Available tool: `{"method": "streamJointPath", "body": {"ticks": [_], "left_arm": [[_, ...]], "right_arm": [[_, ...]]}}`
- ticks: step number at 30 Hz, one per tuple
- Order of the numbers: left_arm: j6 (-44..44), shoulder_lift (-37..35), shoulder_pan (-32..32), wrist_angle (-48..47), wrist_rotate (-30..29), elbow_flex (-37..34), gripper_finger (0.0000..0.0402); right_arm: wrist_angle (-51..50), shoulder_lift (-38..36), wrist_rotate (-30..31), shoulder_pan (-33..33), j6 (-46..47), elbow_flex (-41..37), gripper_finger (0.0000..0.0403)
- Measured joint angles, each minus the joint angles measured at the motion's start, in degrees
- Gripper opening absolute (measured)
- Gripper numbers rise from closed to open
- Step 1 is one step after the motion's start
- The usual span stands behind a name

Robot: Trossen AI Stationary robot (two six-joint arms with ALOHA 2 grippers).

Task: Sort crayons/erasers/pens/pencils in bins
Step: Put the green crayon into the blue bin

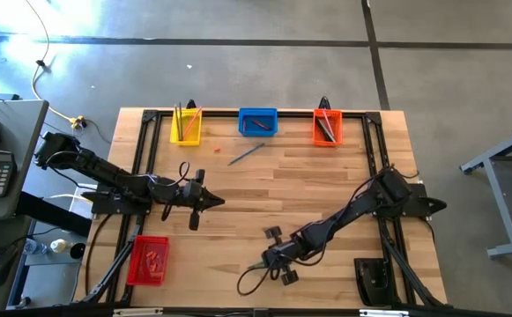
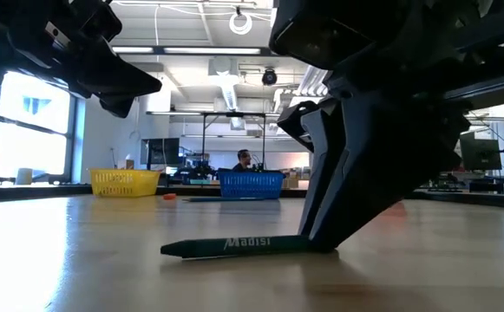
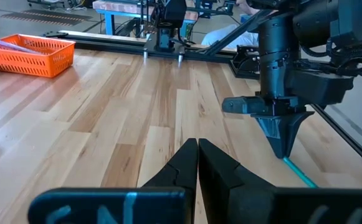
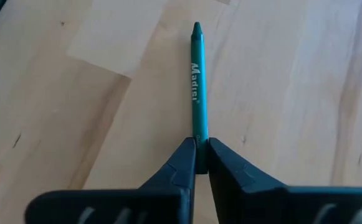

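Note:
A green crayon [image 4: 196, 81] printed "Madisi" lies flat on the wooden table near its front middle, also seen in the low view [image 2: 234, 245]. My right gripper [image 4: 197, 155] is shut on one end of it, and shows in the high view [image 1: 269, 261] too. My left gripper [image 1: 220, 202] hovers shut and empty over the table's left middle, its fingers together in its own wrist view [image 3: 197, 149]. The bins stand apart: yellow [image 1: 185, 126], blue [image 1: 257, 122] and orange [image 1: 326, 128] along the far edge, red [image 1: 148, 261] at the near left. My right gripper pinches the crayon's blunt end [image 4: 198, 134] between its two fingertips [image 2: 321, 243]. The fingers slant down from the table's right side, roughly in line with the crayon, whose pointed tip [image 4: 197, 26] faces away from them. The crayon lies with its length on the table.
A blue stick [image 1: 245, 155] and a tiny red lump [image 1: 218, 151] lie on the table in front of the blue bin. The yellow and orange bins hold long sticks; the red bin holds small pieces. A black frame [image 1: 372, 141] runs round the tabletop.

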Motion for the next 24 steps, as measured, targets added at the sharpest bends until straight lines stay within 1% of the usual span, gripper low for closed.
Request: {"method": "streamJointPath", "body": {"ticks": [5,9,14,19,24], "left_arm": [[-0.1,0.0,0.0,0.0,0.0,0.0,0.0003],[-0.1,0.0,0.0,0.0,0.0,0.0,0.0003],[-0.1,0.0,0.0,0.0,0.0,0.0,0.0003],[-0.1,0.0,0.0,-0.1,0.0,0.0,0.0003],[-0.3,0.0,0.0,-0.2,0.0,0.0,0.0003]], "right_arm": [[-1.5,-1.3,1.7,-0.2,0.6,-0.3,0.0019],[-4.9,-3.8,6.0,-0.4,0.6,-0.5,0.0021],[-9.1,-7.9,12.1,-0.4,3.3,-0.5,0.0022],[-10.5,-11.5,15.7,-0.3,4.2,-0.4,0.0022],[-10.9,-14.6,17.9,-0.9,5.5,-0.4,0.0022]]}}
